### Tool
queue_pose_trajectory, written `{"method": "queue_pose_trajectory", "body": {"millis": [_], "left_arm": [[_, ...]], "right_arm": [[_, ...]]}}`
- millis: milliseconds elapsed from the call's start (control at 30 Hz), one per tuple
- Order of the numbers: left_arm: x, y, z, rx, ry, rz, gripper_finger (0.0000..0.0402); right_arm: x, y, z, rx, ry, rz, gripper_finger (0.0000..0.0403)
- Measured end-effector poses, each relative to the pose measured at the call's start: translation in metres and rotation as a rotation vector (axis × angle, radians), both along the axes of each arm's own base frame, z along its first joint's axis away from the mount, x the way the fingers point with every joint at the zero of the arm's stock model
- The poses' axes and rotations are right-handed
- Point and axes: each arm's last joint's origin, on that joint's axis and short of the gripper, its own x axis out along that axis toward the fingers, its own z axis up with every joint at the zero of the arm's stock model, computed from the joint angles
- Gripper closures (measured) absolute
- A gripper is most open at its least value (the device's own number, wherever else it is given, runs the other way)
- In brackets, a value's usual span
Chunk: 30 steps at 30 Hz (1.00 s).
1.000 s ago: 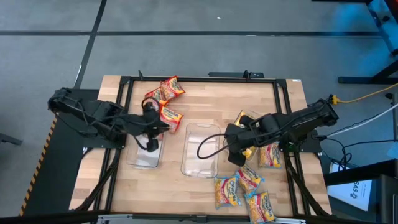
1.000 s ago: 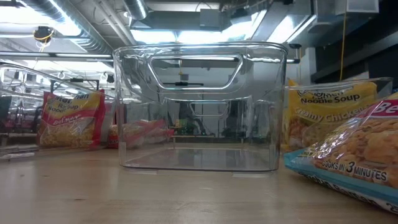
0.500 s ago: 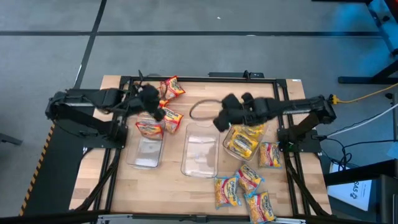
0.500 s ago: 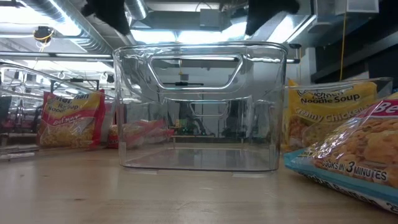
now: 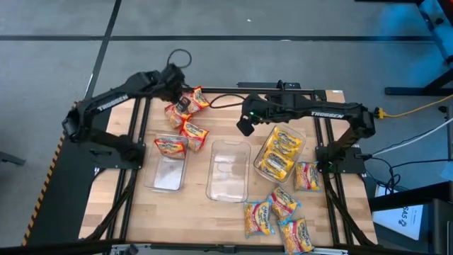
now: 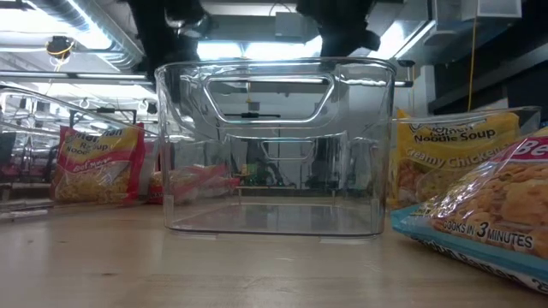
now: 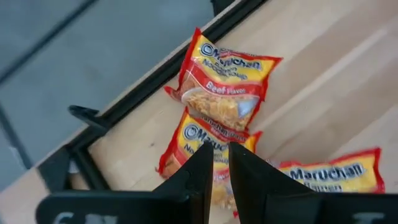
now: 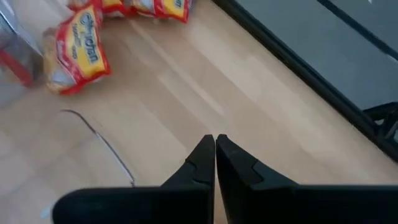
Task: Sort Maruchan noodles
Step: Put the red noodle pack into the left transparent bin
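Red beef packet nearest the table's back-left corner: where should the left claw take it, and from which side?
Probably from straight above, closing across a short sealed edge of the beef packet. It lies flat on the table, and a second red packet overlaps its near end, so the free far end is cleaner. The left claw hangs well above it, fingers nearly shut, so it must open first.

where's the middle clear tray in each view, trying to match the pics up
High view: the middle clear tray sits at table centre, empty.
Low view: it fills the middle, front wall facing the camera.
Left wrist view: not in it.
Right wrist view: only a thin curved rim shows.
Shared landmark: the red beef packets near its far left corner.
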Motion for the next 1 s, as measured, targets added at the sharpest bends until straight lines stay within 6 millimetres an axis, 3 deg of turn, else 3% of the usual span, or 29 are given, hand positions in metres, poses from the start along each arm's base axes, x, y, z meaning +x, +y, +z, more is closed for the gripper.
{"method": "queue_pose_trajectory", "body": {"millis": [233, 367, 1000], "left_arm": [[-0.01, 0.052, -0.033, -0.107, 0.108, 0.018, 0.0357], [-0.016, 0.07, -0.055, -0.209, 0.174, 0.002, 0.0356], [-0.01, 0.102, -0.119, -0.428, 0.288, -0.208, 0.0296]], "right_arm": [[0.008, -0.008, -0.012, -0.001, 0.045, 0.009, 0.0388], [0.01, -0.007, -0.014, 0.007, 0.046, 0.024, 0.0388], [0.016, -0.008, -0.018, 0.01, 0.04, 0.055, 0.0388]]}}
